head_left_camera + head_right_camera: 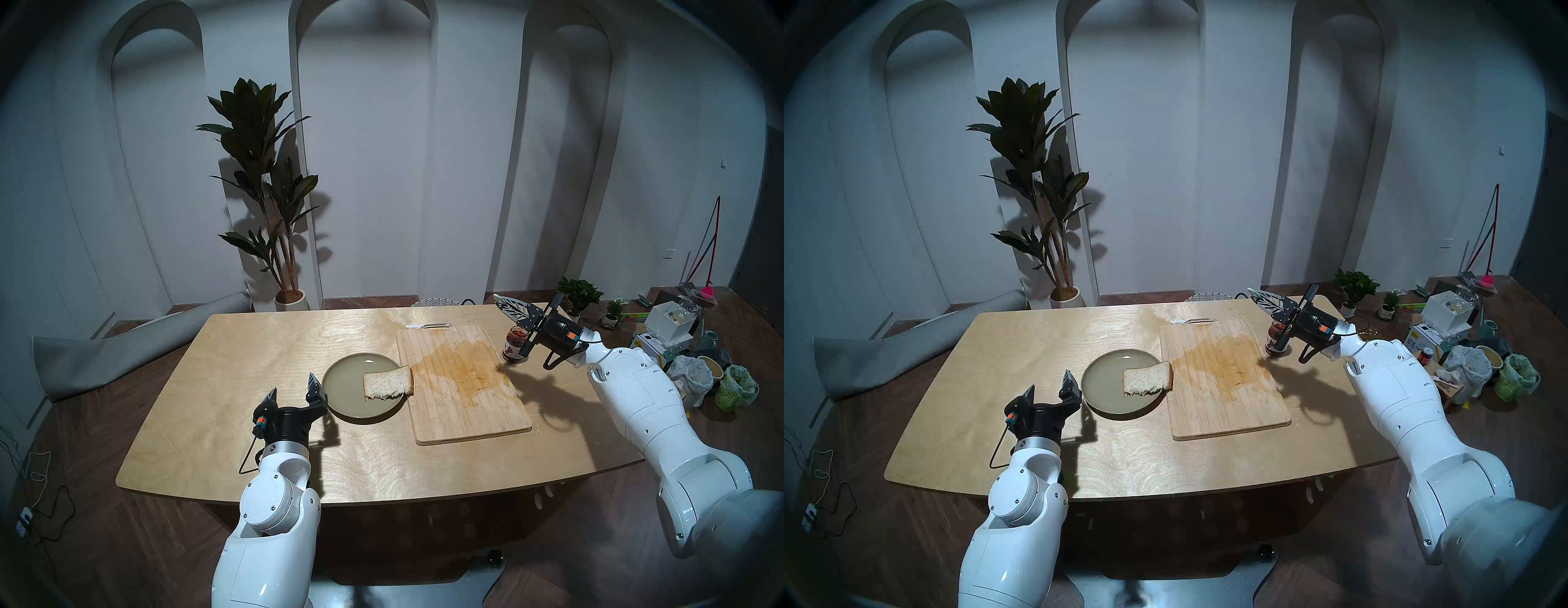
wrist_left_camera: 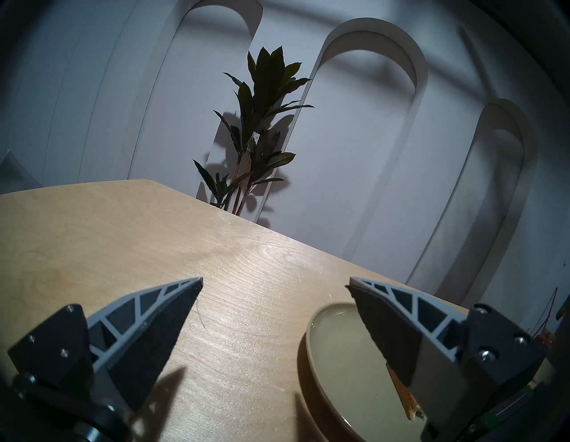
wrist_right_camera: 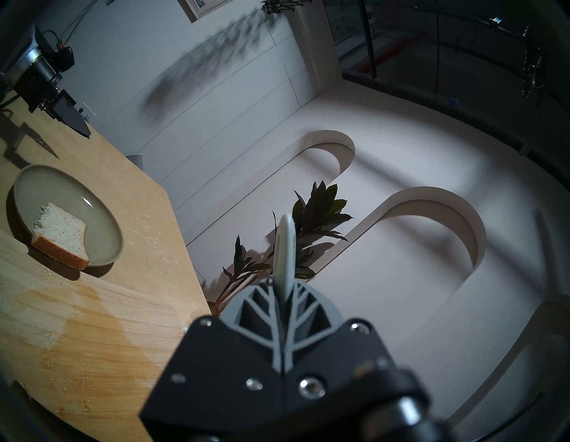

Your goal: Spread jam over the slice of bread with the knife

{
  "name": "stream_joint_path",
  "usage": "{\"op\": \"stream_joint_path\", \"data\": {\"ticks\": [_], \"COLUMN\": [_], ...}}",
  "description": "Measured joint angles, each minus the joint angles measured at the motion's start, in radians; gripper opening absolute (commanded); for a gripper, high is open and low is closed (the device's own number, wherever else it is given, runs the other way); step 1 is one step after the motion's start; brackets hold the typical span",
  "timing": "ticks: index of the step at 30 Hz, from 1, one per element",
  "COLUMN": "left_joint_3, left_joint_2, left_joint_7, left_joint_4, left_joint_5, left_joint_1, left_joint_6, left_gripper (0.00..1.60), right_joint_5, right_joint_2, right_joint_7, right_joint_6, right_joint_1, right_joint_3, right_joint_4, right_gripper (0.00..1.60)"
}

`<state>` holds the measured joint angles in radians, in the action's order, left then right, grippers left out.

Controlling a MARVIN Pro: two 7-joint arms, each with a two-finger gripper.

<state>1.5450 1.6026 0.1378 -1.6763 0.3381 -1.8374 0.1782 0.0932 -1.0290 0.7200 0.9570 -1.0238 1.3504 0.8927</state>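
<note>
The right tool is closed on the knife; only the pale handle is seen, projecting beyond the fingertips, and the blade is hidden in every view, so whether it carries jam cannot be determined. This tool is held above the table, near its far right edge and close above the jam, whose jar stands just beside the far right corner of the stained cutting board. The slice of bread lies on the right side of the plate, with its crust overhanging the rim toward the board, and no red spread is seen on it. The left tool is spread wide and empty just left of the plate. The loading step is judged to be in hand. The blade is to be dipped into the jar if unloaded, then carried across the board and drawn flat over the slice; the plate may need steadying.
</note>
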Motion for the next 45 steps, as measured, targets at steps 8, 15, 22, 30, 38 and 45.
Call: {"op": "stream_joint_path", "data": {"ticks": [8, 15, 22, 30, 38, 45], "left_joint_3": [-0.001, 0.008, 0.028, 0.060, 0.069, 0.078], "left_joint_2": [0.000, -0.001, -0.001, -0.012, -0.064, -0.122], "left_joint_7": [0.003, 0.005, 0.006, -0.001, -0.073, -0.151], "left_joint_4": [0.001, 0.002, -0.007, -0.034, -0.084, -0.125], "left_joint_5": [0.001, 0.001, 0.006, 0.014, 0.009, 0.005], "left_joint_1": [0.001, 0.001, -0.004, -0.022, -0.060, -0.085], "left_joint_6": [0.005, 0.013, 0.025, 0.039, 0.031, -0.007], "left_gripper": [1.60, 1.60, 1.60, 1.60, 1.60, 1.60], "right_joint_5": [0.024, 0.048, 0.077, 0.117, 0.191, 0.284], "right_joint_2": [0.000, -0.014, -0.055, -0.132, -0.220, -0.294], "right_joint_7": [0.039, 0.077, 0.109, 0.115, 0.044, -0.067], "right_joint_6": [0.000, 0.000, 0.000, 0.001, 0.001, -0.002], "right_joint_1": [0.007, 0.004, -0.001, -0.020, -0.075, -0.143], "right_joint_3": [0.010, 0.012, -0.005, -0.053, -0.091, -0.100], "right_joint_4": [0.008, 0.037, 0.083, 0.136, 0.172, 0.194], "right_gripper": [0.00, 0.00, 0.00, 0.00, 0.00, 0.00]}}
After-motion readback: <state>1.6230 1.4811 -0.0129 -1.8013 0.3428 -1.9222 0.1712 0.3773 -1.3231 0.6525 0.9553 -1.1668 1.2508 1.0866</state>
